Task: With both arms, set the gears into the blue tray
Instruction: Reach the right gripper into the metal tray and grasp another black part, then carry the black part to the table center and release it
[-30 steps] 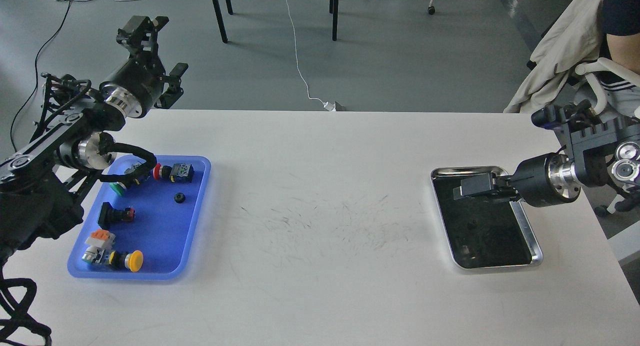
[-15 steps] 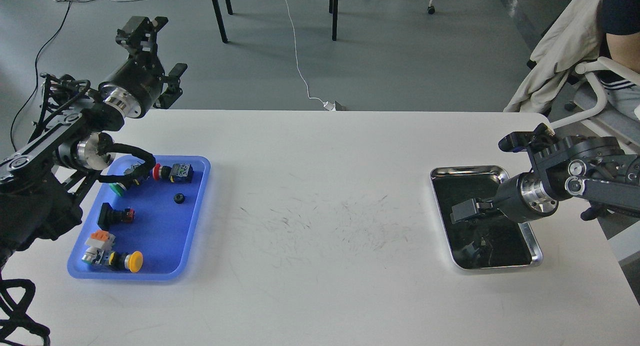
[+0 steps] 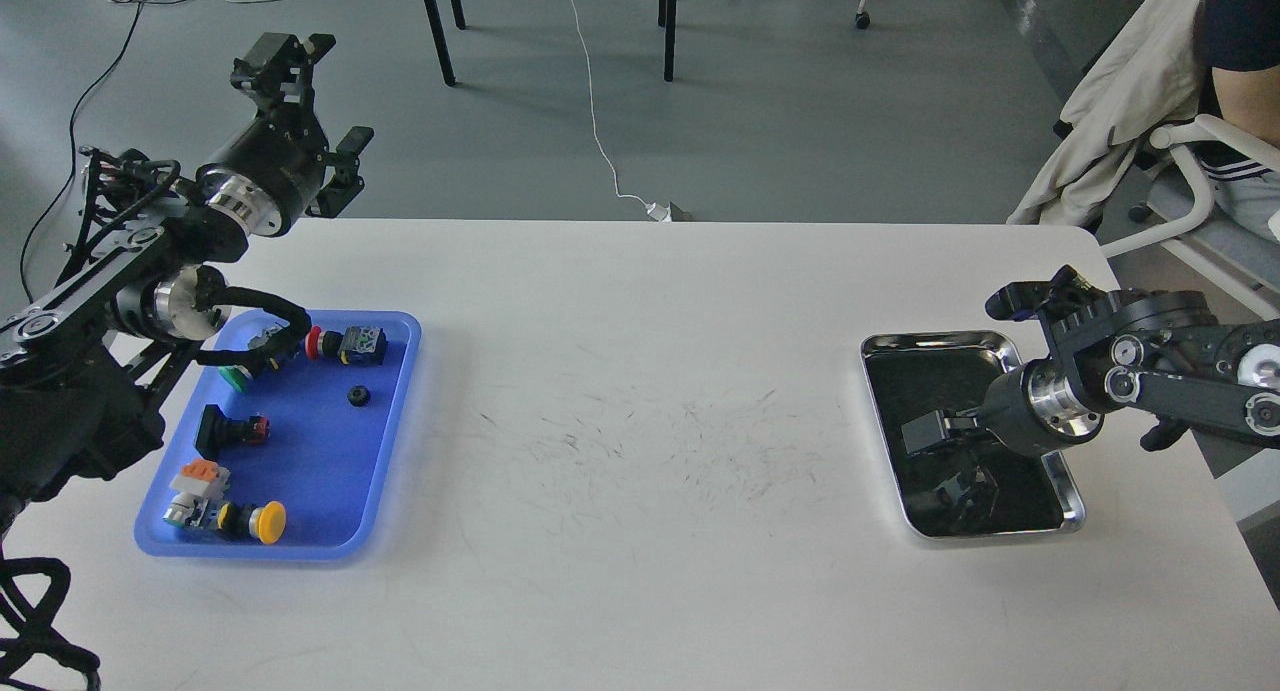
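Observation:
The blue tray lies at the table's left side. One small black gear rests in its upper right part. My left gripper is raised beyond the table's far left corner, well above and behind the blue tray, with its fingers spread open and empty. My right gripper hangs low over the middle of the steel tray, pointing left. It shows as one dark block, so its fingers cannot be told apart. No gear can be made out on the steel tray's dark, reflecting bottom.
Several push buttons lie in the blue tray: red, green, black, orange and yellow. A person on a chair sits past the table's right far corner.
My right arm has swung down and toward me, bringing its gripper from the steel tray's far end to low over its middle. The left arm and the blue tray's contents have not moved.

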You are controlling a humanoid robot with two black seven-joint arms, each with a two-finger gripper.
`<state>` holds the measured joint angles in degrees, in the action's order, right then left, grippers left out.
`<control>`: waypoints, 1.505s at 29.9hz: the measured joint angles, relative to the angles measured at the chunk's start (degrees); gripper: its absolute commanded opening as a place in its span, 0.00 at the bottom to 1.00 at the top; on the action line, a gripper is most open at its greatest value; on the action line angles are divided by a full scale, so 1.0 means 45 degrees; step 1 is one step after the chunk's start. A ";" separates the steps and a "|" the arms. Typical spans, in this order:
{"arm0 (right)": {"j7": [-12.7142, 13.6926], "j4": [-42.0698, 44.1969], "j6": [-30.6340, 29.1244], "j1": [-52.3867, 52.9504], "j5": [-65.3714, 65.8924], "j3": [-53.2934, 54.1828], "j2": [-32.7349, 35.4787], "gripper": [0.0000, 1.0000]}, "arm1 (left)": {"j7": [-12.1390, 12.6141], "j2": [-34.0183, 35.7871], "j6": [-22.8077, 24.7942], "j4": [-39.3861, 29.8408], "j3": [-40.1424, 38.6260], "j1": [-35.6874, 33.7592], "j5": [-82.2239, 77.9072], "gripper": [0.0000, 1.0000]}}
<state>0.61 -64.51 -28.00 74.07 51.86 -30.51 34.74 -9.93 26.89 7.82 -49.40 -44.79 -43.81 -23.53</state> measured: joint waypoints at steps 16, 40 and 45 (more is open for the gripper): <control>-0.0269 -0.0067 -0.0004 0.0248 0.0539 0.0074 0.0071 0.02 | 0.0000 0.0000 -0.0001 0.0012 0.0012 -0.0013 -0.0042 1.00; -0.0979 0.1285 0.2881 0.1936 -0.5444 0.0806 -0.7466 0.01 | 0.0022 -0.0043 -0.0058 0.0021 -0.0009 -0.0091 -0.0065 1.00; -0.0966 0.2556 0.3392 0.0936 -0.5467 0.0854 -0.7707 0.01 | 0.0021 -0.0036 -0.0055 0.0026 -0.0010 -0.0091 -0.0067 1.00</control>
<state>-3.73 -53.01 -12.73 78.29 27.26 -26.66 0.06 -9.84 26.73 7.57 -49.28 -44.83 -44.22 -23.83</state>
